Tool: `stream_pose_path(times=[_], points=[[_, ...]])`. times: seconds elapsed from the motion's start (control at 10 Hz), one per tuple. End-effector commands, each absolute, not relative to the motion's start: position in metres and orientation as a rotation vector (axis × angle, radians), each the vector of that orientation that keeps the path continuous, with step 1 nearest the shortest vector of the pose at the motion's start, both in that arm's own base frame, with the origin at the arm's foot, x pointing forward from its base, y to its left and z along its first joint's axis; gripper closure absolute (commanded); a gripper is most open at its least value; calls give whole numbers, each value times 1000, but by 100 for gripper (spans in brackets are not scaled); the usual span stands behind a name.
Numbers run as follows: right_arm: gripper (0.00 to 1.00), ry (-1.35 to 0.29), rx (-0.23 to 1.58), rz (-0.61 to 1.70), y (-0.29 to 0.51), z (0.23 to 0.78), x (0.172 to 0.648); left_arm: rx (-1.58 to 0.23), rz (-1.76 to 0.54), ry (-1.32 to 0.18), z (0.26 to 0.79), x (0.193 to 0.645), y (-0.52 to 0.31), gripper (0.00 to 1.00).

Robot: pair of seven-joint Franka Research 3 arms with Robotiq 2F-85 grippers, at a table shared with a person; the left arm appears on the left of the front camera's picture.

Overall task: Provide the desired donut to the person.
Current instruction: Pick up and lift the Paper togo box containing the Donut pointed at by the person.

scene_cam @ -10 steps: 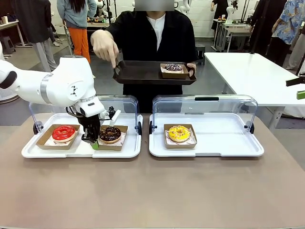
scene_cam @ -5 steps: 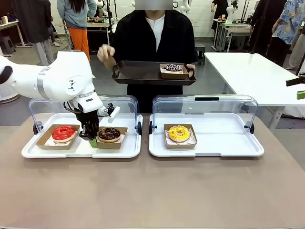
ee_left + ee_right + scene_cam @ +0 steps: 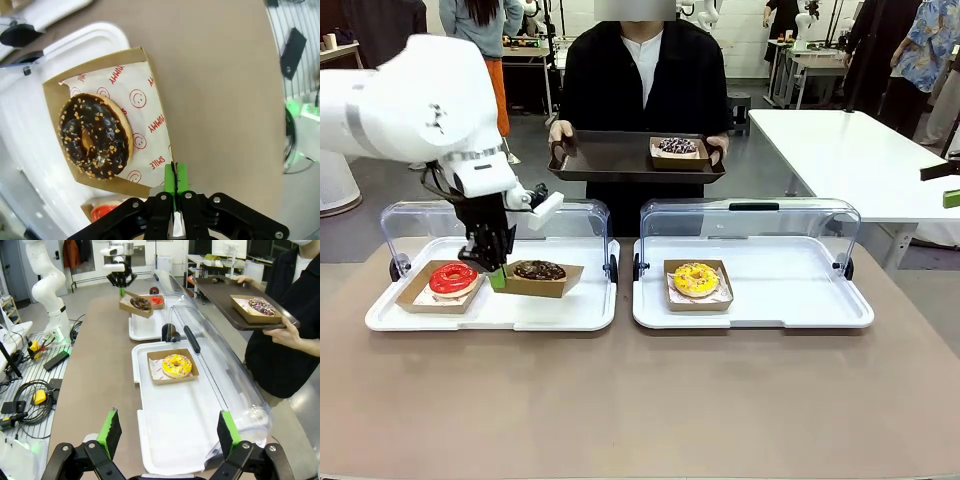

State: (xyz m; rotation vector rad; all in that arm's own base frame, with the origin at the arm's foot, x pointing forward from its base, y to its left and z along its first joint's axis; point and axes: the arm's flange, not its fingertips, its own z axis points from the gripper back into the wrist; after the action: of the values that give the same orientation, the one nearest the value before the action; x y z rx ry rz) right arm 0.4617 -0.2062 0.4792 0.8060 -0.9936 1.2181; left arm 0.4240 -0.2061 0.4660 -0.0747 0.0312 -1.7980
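A chocolate donut (image 3: 539, 270) with nut crumbs lies in a brown cardboard tray (image 3: 563, 283). My left gripper (image 3: 498, 273) is shut on that tray's left rim and holds it tilted just above the left white tray (image 3: 590, 312). From the left wrist, the green pads (image 3: 175, 181) pinch the cardboard edge beside the donut (image 3: 95, 136). The person (image 3: 645, 70) stands across the table, both hands on a dark serving tray (image 3: 610, 160). High up past the right end of the right white tray (image 3: 170, 420), my right gripper (image 3: 167, 435) is open and holds nothing.
A red donut (image 3: 453, 279) sits in its cardboard tray left of the lifted one. A yellow donut (image 3: 696, 279) lies on the right white tray (image 3: 790, 300). A sprinkled donut (image 3: 677, 147) rests on the person's tray. Clear lids (image 3: 750, 215) stand open behind both white trays.
My left arm has risen and lifted the chocolate donut's cardboard tray off the white tray, tilting it. The person's pointing hand has gone back to the serving tray's edge.
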Motion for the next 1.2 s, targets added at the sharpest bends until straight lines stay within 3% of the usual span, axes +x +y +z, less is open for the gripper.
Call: stream_pose_path(times=[0.0, 0.3, 0.6, 1.1], points=[[0, -996, 811, 1219, -206, 480, 461, -26, -1811, 30, 502, 392, -208, 100], [0, -996, 811, 1219, -206, 480, 461, 80, -1812, 37, 581, 370, -231, 100], [0, -996, 811, 1219, -206, 480, 461, 163, -1762, 4, 628, 386, -243, 100], [0, -996, 811, 1219, -206, 480, 461, 165, -1776, -23, 634, 401, -243, 100]])
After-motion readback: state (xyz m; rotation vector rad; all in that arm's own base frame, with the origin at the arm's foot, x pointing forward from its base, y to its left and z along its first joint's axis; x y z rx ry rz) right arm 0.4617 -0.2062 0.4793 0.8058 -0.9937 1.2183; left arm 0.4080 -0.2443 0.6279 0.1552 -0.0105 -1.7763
